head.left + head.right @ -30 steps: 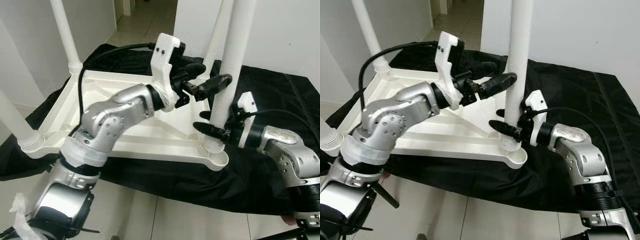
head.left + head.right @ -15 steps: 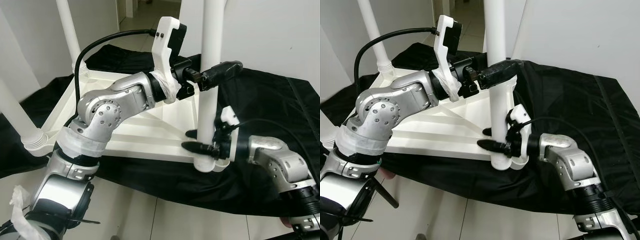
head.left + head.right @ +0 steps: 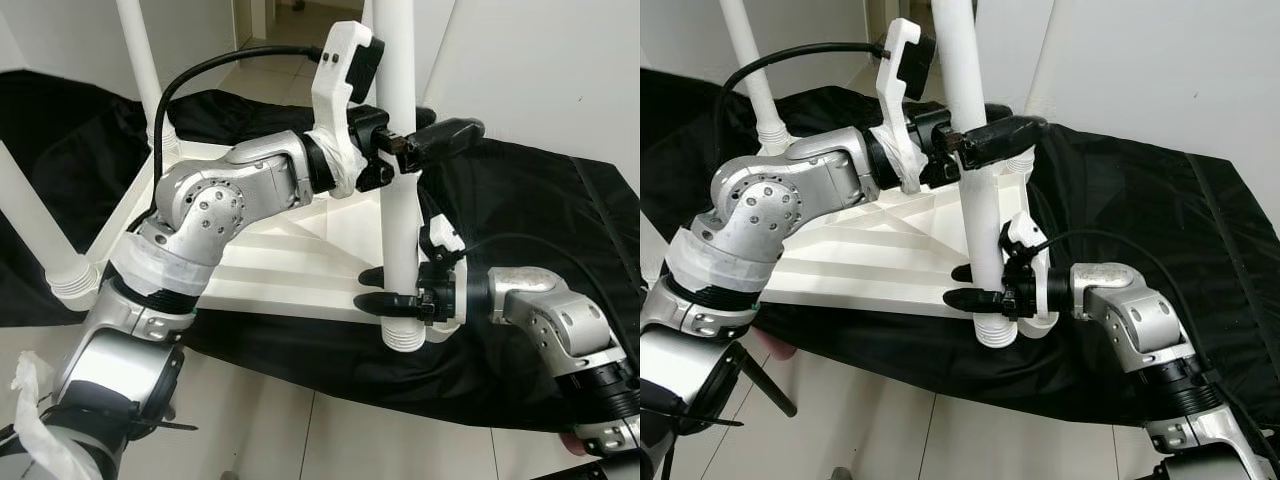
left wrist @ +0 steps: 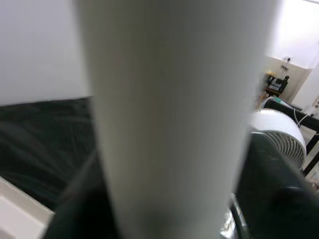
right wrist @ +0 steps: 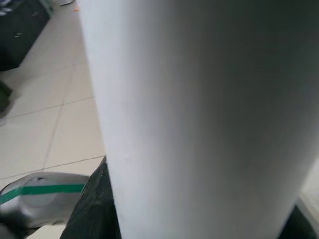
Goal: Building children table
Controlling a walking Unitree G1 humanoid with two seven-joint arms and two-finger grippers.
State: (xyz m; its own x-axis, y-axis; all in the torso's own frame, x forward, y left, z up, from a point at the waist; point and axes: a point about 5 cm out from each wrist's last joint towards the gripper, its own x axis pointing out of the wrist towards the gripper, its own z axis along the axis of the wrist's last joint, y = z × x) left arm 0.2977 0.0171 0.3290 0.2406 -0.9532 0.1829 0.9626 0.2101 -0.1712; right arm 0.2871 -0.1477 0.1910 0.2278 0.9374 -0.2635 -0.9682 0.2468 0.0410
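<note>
The white children's table lies upside down on a black cloth, its legs pointing up. The front right leg is held loose, its ribbed collar out of the socket at the table's corner. My left gripper is shut on this leg high up, one black finger crossing its front. My right gripper is shut on the same leg just above the collar, a finger on each side. This leg looms close and blurred in the left wrist view, and the leg does so in the right wrist view too.
Two more legs rise at the far and near left corners. The black cloth spreads over the tiled floor. A white wall stands at the right, a doorway at the back. A white fan stands beyond.
My left gripper, beside the leg a second ago, now clasps it higher up. The right gripper stays at the leg's base. The held leg has shifted, and the table corner sits about where it was.
</note>
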